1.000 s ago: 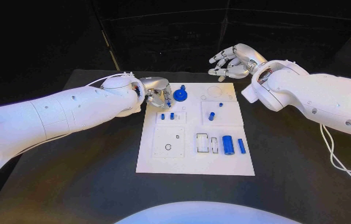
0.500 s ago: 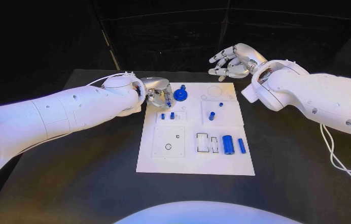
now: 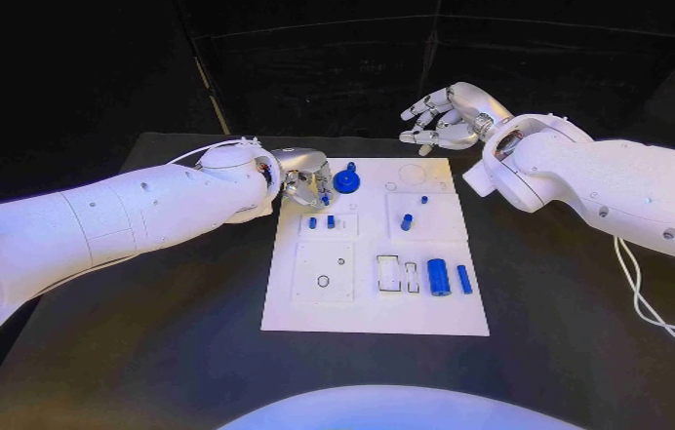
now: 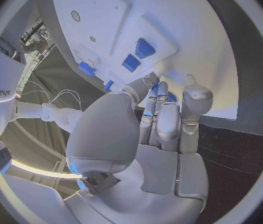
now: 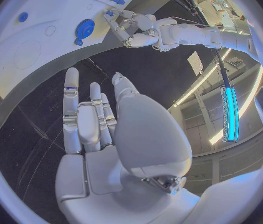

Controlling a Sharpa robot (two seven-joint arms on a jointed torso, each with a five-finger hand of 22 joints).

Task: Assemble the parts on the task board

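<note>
The white task board (image 3: 369, 303) lies in the middle of the black table. My left hand (image 3: 301, 182) hovers at the board's far left corner, fingers curled, and pinches a small blue part (image 4: 160, 88) at its fingertips; the right wrist view shows the same part (image 5: 109, 14). A blue round disc part (image 3: 347, 182) stands on the board just right of that hand. My right hand (image 3: 448, 118) hangs raised beyond the board's far edge, fingers apart and holding nothing; in its own wrist view the right hand (image 5: 97, 119) is bare.
Two short blue pegs (image 3: 321, 222) stand in the left block. A peg (image 3: 407, 222) and a smaller one (image 3: 423, 200) sit on the right. A blue cylinder (image 3: 440, 277) and a blue bar (image 3: 464, 280) lie near the board's right edge.
</note>
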